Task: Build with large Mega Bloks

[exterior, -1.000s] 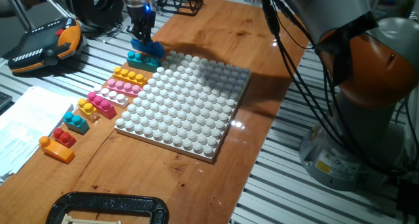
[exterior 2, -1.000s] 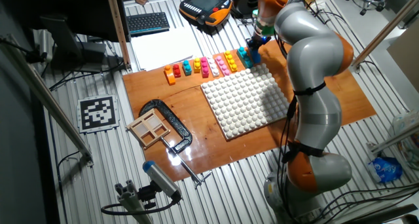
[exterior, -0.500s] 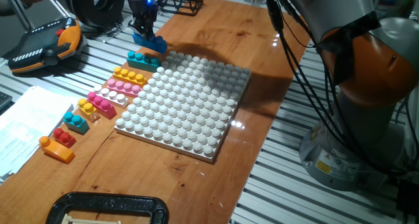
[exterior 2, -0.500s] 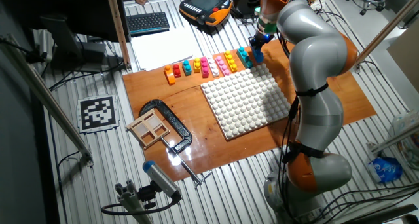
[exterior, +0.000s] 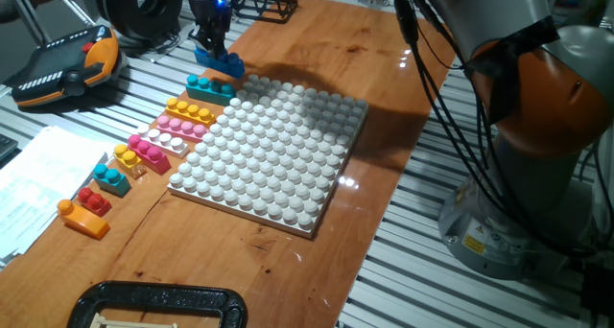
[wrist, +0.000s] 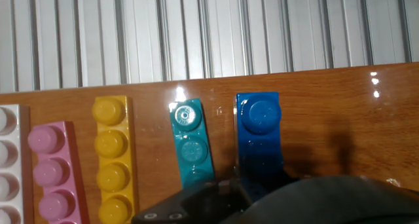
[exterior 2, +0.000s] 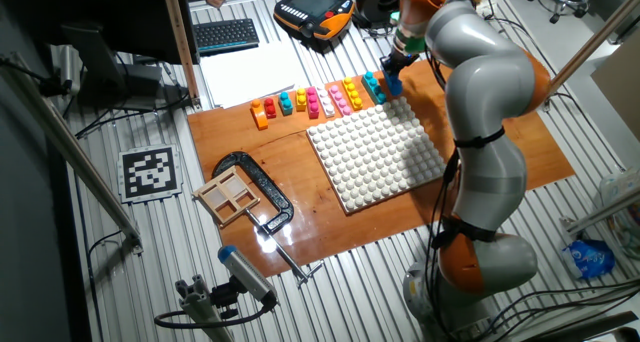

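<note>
My gripper point(exterior: 213, 48) is shut on a blue Mega Blok point(exterior: 219, 63) and holds it a little above the wooden table at the far left corner of the white studded baseplate point(exterior: 273, 146). In the hand view the blue Blok point(wrist: 260, 129) runs up from between my fingers, right of a teal Blok point(wrist: 192, 142). A row of Bloks lies along the baseplate's left side: teal point(exterior: 208, 86), yellow point(exterior: 190, 110), pink point(exterior: 178, 128), then smaller red point(exterior: 93, 200) and orange point(exterior: 82, 219) ones. The other fixed view shows my gripper point(exterior 2: 393, 72) at the row's far end.
A teach pendant point(exterior: 67, 69) and sheets of paper point(exterior: 38, 179) lie left of the table. A black clamp point(exterior: 158, 304) sits at the near edge, with a small wooden box point(exterior 2: 228, 197) beside it. The robot's base point(exterior: 537, 175) stands to the right.
One second ago the blue Blok sat low beside the teal one. My gripper has risen with it, and it has held still over the last half second.
</note>
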Controlling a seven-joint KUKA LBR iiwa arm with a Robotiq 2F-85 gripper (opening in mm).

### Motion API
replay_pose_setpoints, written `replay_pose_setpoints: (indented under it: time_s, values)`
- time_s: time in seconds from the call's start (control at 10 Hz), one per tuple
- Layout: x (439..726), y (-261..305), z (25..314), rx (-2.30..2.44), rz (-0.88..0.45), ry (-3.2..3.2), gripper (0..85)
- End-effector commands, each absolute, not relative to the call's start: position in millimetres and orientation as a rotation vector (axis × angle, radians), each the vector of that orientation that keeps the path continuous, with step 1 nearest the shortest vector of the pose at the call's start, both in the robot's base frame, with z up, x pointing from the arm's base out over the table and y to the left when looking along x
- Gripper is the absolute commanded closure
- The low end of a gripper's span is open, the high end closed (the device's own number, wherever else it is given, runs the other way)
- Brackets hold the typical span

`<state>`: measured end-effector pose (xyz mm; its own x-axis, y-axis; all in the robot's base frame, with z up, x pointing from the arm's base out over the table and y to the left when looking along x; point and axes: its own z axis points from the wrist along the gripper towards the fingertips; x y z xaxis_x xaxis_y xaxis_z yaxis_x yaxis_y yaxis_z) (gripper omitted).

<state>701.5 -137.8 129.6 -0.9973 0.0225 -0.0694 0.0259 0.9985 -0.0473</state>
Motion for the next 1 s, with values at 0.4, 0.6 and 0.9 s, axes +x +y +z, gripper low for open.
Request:
replay_pose_setpoints:
  time_s: [0.4,0.6,0.9]
  values:
    - [666,-135,154,0.051,-0.155,3.120,85.0]
    - [646,-141,152,0.043,-0.152,3.114,85.0]
    - [621,-151,141,0.028,-0.123,3.102,85.0]
